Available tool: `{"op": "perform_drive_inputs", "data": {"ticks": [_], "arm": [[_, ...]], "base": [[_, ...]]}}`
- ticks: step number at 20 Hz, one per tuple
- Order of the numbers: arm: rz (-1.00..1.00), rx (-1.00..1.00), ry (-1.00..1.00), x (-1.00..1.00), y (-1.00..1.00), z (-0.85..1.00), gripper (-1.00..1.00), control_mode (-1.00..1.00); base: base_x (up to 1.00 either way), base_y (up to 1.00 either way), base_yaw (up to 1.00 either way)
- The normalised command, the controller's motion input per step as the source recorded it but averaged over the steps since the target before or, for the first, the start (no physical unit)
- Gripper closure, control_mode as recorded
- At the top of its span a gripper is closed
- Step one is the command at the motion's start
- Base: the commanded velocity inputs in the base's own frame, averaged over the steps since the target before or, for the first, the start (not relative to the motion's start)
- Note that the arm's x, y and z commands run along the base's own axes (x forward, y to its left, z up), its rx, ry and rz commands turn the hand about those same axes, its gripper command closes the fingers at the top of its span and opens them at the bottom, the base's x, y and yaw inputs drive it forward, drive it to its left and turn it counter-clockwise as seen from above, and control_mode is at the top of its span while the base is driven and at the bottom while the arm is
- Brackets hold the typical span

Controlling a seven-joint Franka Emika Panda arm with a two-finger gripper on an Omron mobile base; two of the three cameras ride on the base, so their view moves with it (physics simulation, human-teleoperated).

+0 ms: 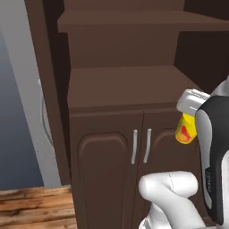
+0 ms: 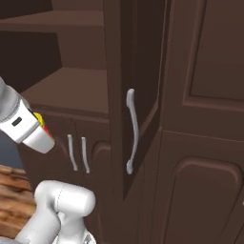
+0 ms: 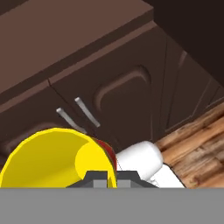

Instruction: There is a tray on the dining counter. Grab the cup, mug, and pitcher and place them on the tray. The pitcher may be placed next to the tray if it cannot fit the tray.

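You are looking at a home kitchen: dark brown wooden cabinetry (image 1: 120, 89) fills the scene, with open shelves above paired arched-panel doors (image 1: 107, 165) carrying slim silver handles (image 1: 141, 146). A taller cupboard door (image 2: 138, 95) stands to the right, and warm wood-plank flooring (image 1: 31, 208) runs below.

SURFACE: dark brown wooden cabinet shelf (image 1: 120, 85), flat ledge at 12 o'clock from the arm base; a higher shelf (image 1: 134, 20) further toward 12 | BELOW: paired cabinet doors (image 1: 107, 165) with two pale bar handles (image 1: 141, 146) | FLOOR: wood planks (image 1: 33, 208) at 8 o'clock
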Motion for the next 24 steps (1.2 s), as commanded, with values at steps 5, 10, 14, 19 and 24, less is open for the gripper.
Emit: {"op": "perform_drive_inputs", "data": {"ticks": [5, 10, 14, 19, 24], "arm": [[0.00, 0.00, 0.00, 0.00, 0.00, 0.00, 1.00, 1.00], [0.00, 0.00, 0.00, 0.00, 0.00, 0.00, 1.00, 1.00], [0.00, 0.00, 0.00, 0.00, 0.00, 0.00, 1.00, 1.00], [0.00, 0.00, 0.00, 0.00, 0.00, 0.00, 1.00, 1.00], [0.00, 0.00, 0.00, 0.00, 0.00, 0.00, 1.00, 1.00]], "base": [[-0.87, 0.41, 0.02], [-1.00, 0.70, 0.10], [-0.76, 0.90, 0.19], [-0.57, 1.00, 0.33], [-0.41, 1.00, 0.51]]}}
